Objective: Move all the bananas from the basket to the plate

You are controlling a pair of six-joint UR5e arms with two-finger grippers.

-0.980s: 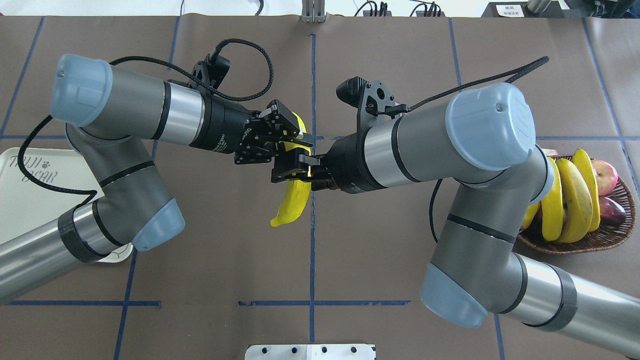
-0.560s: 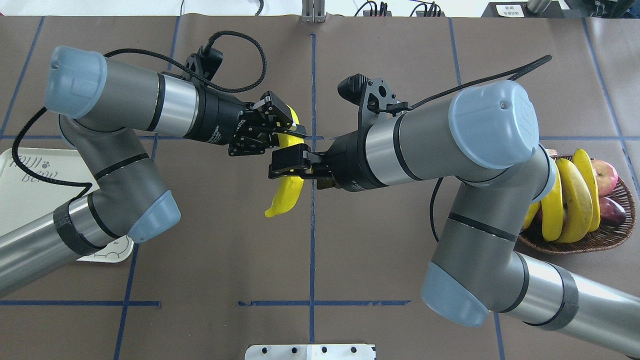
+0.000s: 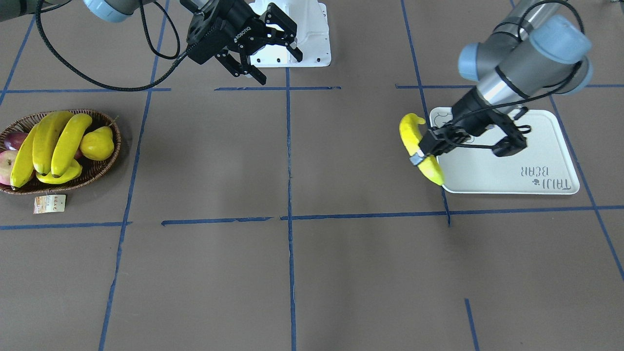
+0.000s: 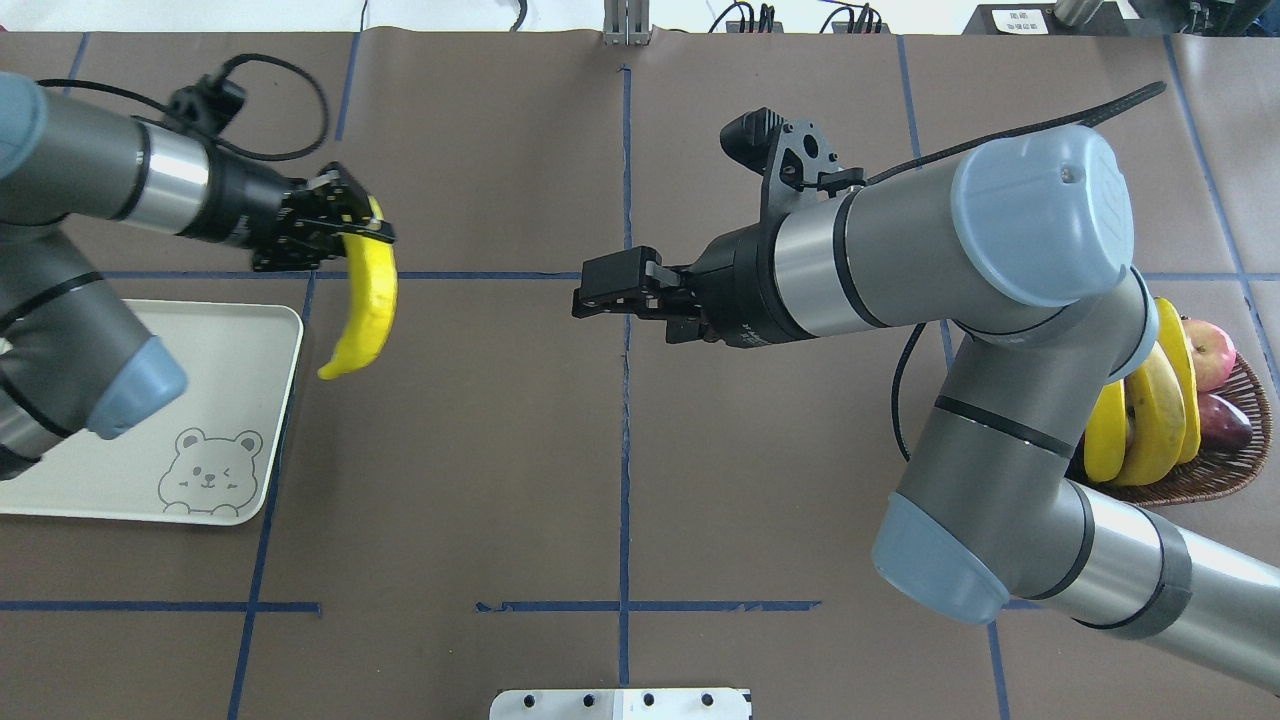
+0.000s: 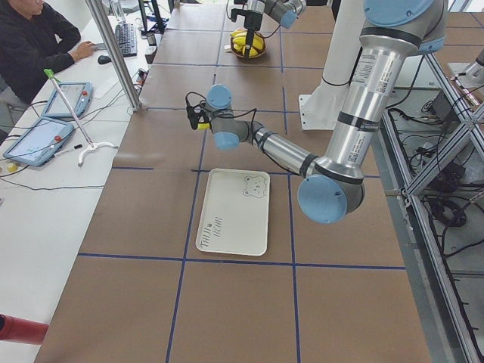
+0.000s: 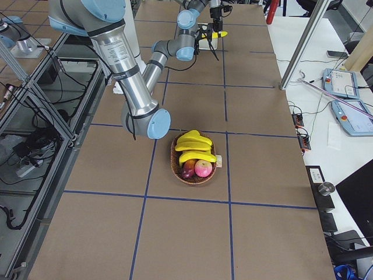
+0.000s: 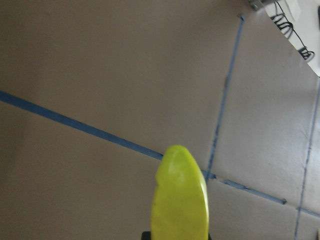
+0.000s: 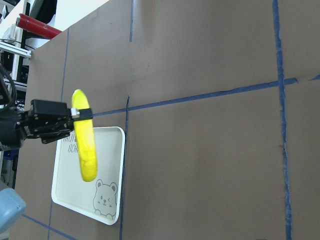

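My left gripper [image 4: 345,228] is shut on one banana [image 4: 365,310] nearer the end away from its stem and holds it in the air, just past the right edge of the white plate [image 4: 150,400]. The front-facing view shows the same banana [image 3: 414,141] beside the plate [image 3: 497,170]. The plate is bare. My right gripper [image 4: 590,290] is open and empty over the table's middle; its fingers [image 3: 253,73] are spread. Other bananas [image 4: 1150,420] lie in the wicker basket [image 4: 1200,480] at the far right, partly hidden by my right arm.
The basket [image 3: 97,168] also holds a yellow pear [image 3: 97,143] and red fruit [image 4: 1210,355]; a paper tag [image 3: 48,204] lies beside it. Blue tape lines cross the brown table. An operator sits at a side desk [image 5: 38,45].
Both grippers held the banana at the table's middle. My right gripper has let go and opened. My left arm has carried the banana left to the plate's edge.
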